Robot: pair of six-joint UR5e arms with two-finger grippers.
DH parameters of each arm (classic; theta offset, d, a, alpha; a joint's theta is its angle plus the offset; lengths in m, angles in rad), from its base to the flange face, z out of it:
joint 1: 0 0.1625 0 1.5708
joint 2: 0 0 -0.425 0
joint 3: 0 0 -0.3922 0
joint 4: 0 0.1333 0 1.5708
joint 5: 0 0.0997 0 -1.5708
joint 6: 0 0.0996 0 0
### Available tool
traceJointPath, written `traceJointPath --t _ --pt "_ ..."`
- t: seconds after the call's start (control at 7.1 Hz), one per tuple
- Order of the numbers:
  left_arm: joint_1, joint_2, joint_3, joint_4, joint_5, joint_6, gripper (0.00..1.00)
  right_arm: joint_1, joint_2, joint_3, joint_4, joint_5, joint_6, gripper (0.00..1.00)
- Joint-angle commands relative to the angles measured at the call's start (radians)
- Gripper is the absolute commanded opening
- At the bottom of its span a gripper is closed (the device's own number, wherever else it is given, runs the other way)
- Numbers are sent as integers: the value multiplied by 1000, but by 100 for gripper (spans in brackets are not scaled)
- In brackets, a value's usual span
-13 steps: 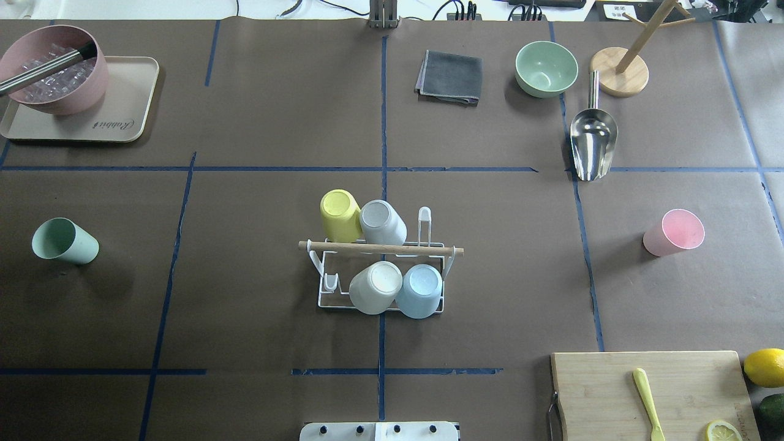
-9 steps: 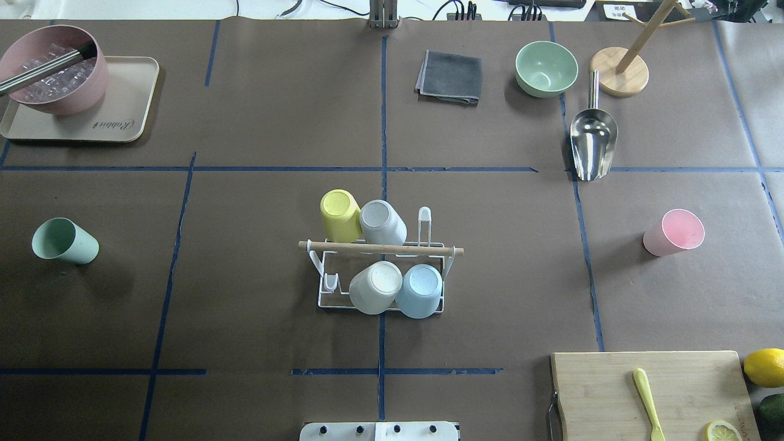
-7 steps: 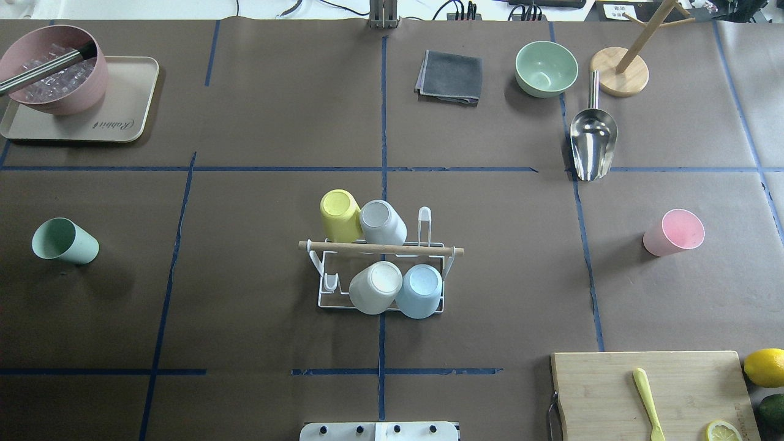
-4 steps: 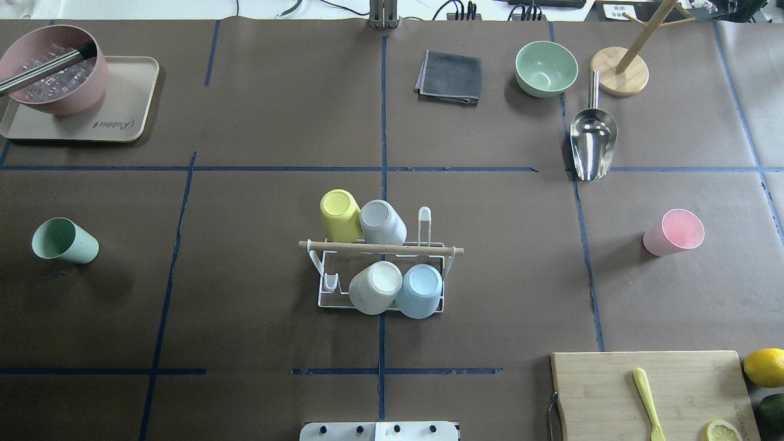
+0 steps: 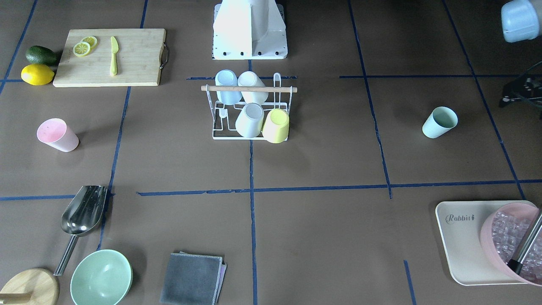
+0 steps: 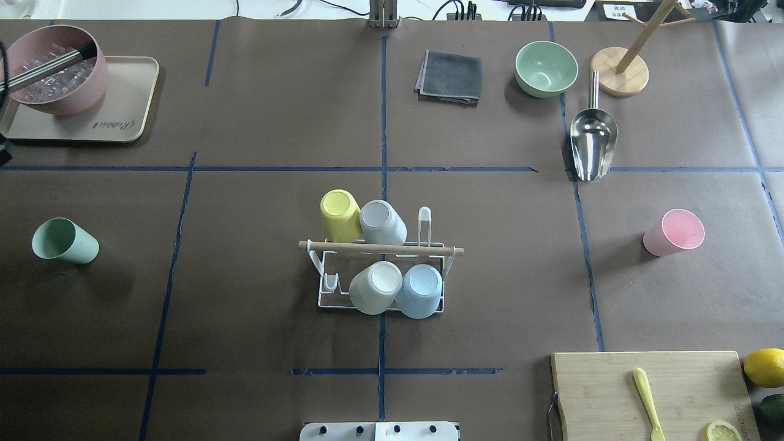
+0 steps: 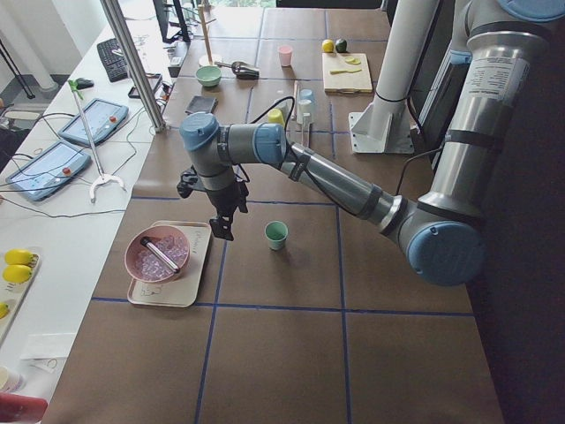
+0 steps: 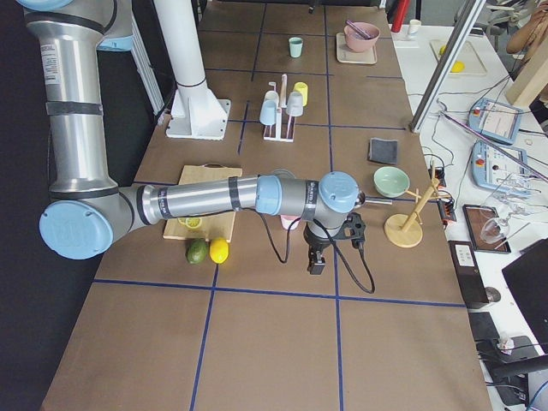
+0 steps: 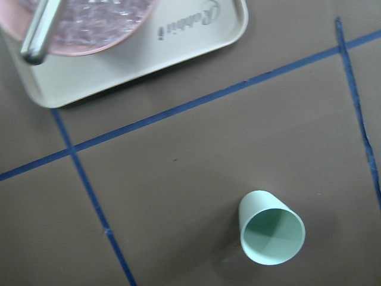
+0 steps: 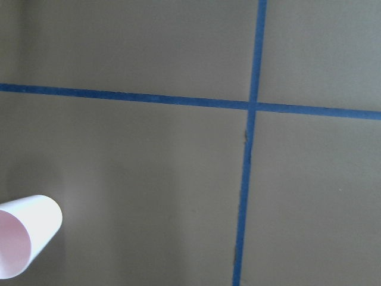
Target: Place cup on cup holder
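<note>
Overhead view: a dark sliver of the left arm (image 6: 3, 156) now pokes in at the extreme left edge, just on the near side of the tray (image 6: 131, 92). Earlier frames showed only bare desk (image 6: 257, 110) there.

Left gripper (image 7: 221, 233) and right gripper (image 8: 315, 265): jaws too small to read. Pink cup (image 10: 27, 235), near the right one, clipped at the frame's edge.

Bright, even light; soft shadows (wrist views slightly blurred)
</note>
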Motion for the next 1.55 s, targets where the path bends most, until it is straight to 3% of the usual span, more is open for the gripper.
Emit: traceJointPath --t 0.0,0.28,0.42,0.7,0.99,1.41 --pt "118 -60 88 18 -1 2 100 -130 178 -78 -187 3 3 100" --pt "153 -103 224 8 -7 3 100 -199 336 -259 -243 14 60 100" --pt "159 -169 337 13 -4 3 100 -236 355 -298 -245 32 62 100" --pt "161 -211 461 28 -6 5 100 -279 377 -371 -275 96 66 100" --pt "161 -237 544 24 -6 8 100 -332 429 -469 -318 120 66 100" --pt "195 -243 632 28 0 11 100 -389 429 -501 -364 121 66 100"
